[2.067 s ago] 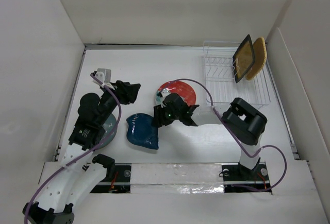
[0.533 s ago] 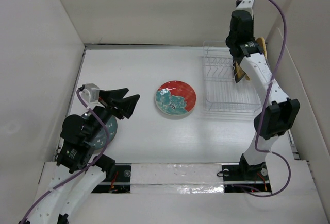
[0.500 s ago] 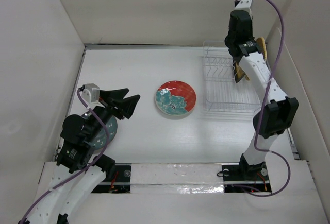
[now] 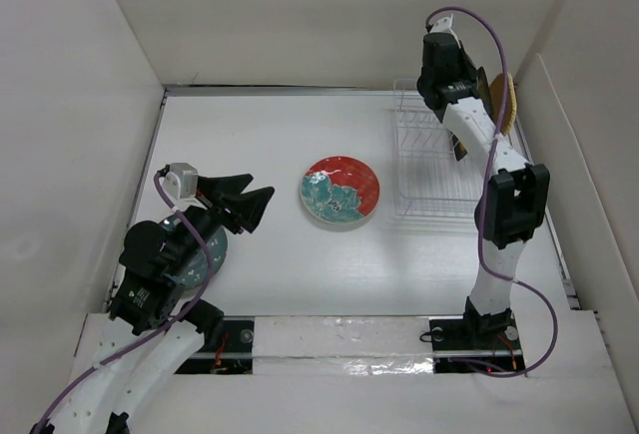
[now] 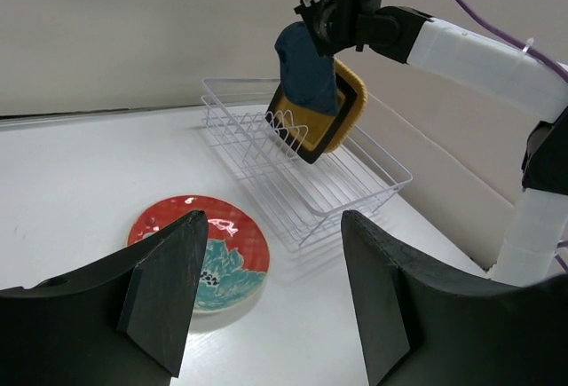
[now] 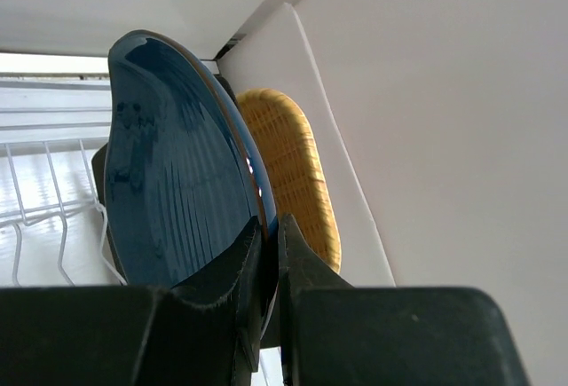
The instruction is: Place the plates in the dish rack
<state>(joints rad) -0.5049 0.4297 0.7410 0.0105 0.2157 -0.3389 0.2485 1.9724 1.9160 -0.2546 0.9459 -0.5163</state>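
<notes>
Blue leaf plate point(image 6: 173, 173): hanging on edge over the far end of the dish rack point(image 5: 293, 195) — not seated betw. the ribs yet, as far as the left wrist view is showing.
Right gripper point(image 6: 266, 237): clamping the blue leaf plate by its rim, jaws pinched tight on it.
Left gripper point(image 4: 258, 185): hovering over the table point(image 4: 280, 135) w/ jaws apart, holding nothing, pointing toward the red flowered plate point(image 4: 340, 192).
Step in hand: looks like plate no. 3 going in — the right arm is bringing it to the space just in front of the yellow square plate point(image 5: 324, 129).
Next move: prob. calling for a straight lowering, keeping the plate upright and lined up w/ a free gap betw. ribs, and opening the jaws only once it's resting. The risk is knocking the yellow one, which is sitting v. close behind.
In rack: 2 — yellow square plate and orange plate point(image 6: 288, 164), both leaning upright at the far end, orange behind yellow.
On table: 2 — red flowered plate lying flat to the left of the rack, apart from it; teal-grey plate point(image 4: 210, 254) lying partly hidden under the left arm.
Plates total: 5 — 2 racked, 1 in the air, 2 waiting.
Racks: 1.
Arms: 2.
</notes>
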